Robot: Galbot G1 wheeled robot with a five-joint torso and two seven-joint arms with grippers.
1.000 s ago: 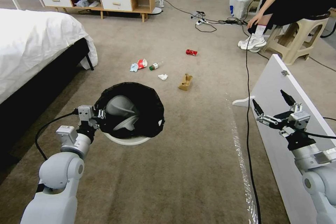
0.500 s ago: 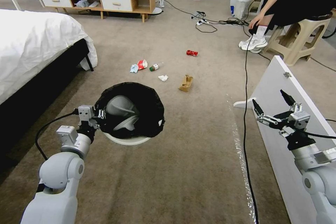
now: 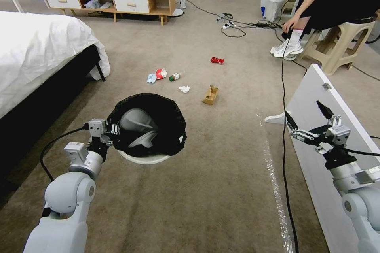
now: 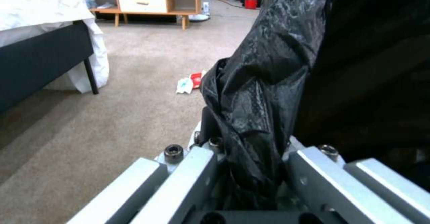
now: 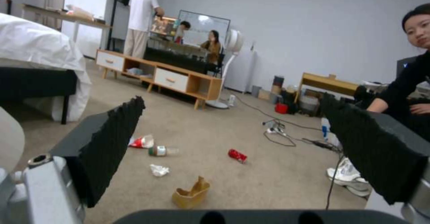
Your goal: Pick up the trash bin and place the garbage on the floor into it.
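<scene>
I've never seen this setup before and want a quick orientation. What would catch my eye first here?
First, the trash bin, black-lined, held up at its rim by the left gripper near the bed. Beyond it a scatter of garbage lies on the carpet: a brown paper bag, a white tissue, a green-capped bottle and a red wrapper. The right gripper hangs open beside a white board.

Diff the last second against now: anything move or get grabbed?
Only the camera crept forward: the litter sits slightly lower in the head view, so the base is probably rolling toward it. Nothing was taken or released. The left hand stays clamped on the trash bin rim, the right hand stays open and raised, and the brown paper bag lies untouched.
</scene>
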